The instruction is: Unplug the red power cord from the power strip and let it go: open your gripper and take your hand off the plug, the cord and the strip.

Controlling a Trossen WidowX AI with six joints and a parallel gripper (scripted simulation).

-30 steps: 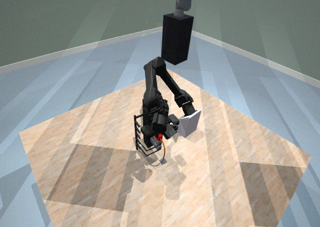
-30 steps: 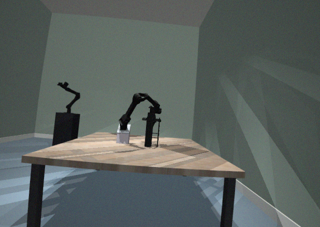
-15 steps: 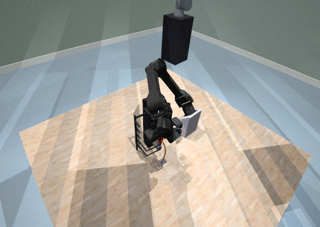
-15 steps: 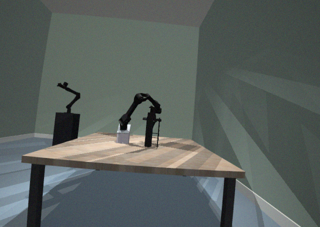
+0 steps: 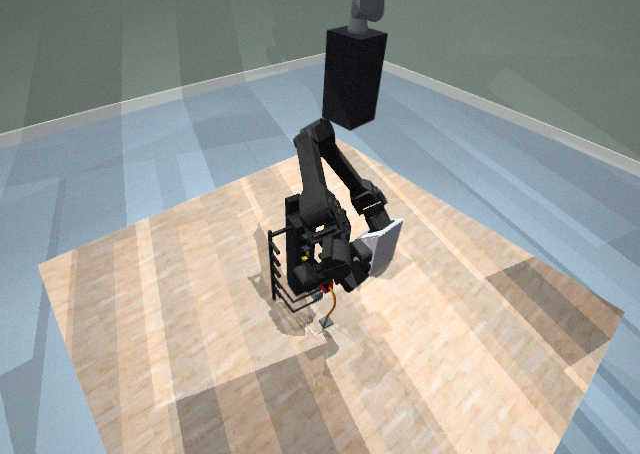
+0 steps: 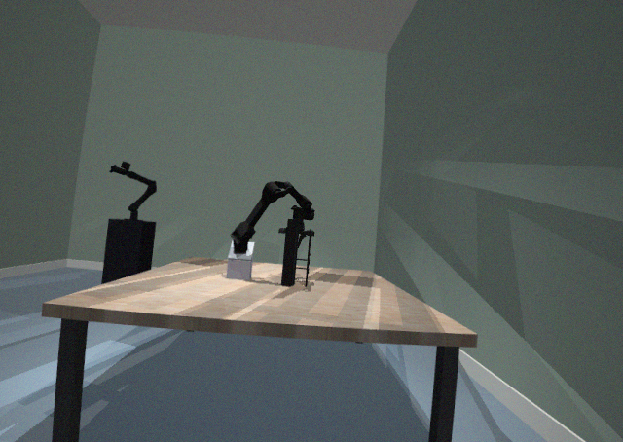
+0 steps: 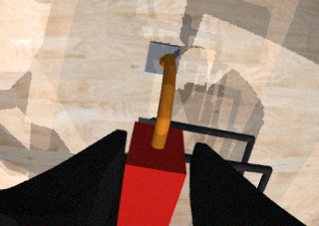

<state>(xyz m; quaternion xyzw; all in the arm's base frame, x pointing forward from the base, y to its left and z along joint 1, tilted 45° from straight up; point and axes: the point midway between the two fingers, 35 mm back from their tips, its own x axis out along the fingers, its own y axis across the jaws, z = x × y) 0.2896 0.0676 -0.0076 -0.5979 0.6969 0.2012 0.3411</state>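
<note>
The red plug (image 7: 150, 193) (image 5: 326, 287) is between the two black fingers of my gripper (image 7: 159, 146) (image 5: 328, 281). The fingers stand open around it; a strip of table shows between the plug and the right finger in the wrist view, and only a thin gap at most is on the left. The orange cord (image 7: 166, 94) (image 5: 333, 304) runs from the plug's end face down to a small grey block (image 7: 154, 59) (image 5: 325, 322) on the table. The power strip is not clearly made out behind the hand, and whether the plug touches it is hidden.
A tall black post (image 5: 292, 222) (image 6: 289, 253) stands close beside my hand. A thin black rack (image 5: 271, 263) (image 6: 308, 258) (image 7: 251, 148) is next to it. My arm rises from a pale base (image 5: 385, 250) (image 6: 239, 270). A black pedestal (image 5: 354, 77) (image 6: 128, 246) carries another arm.
</note>
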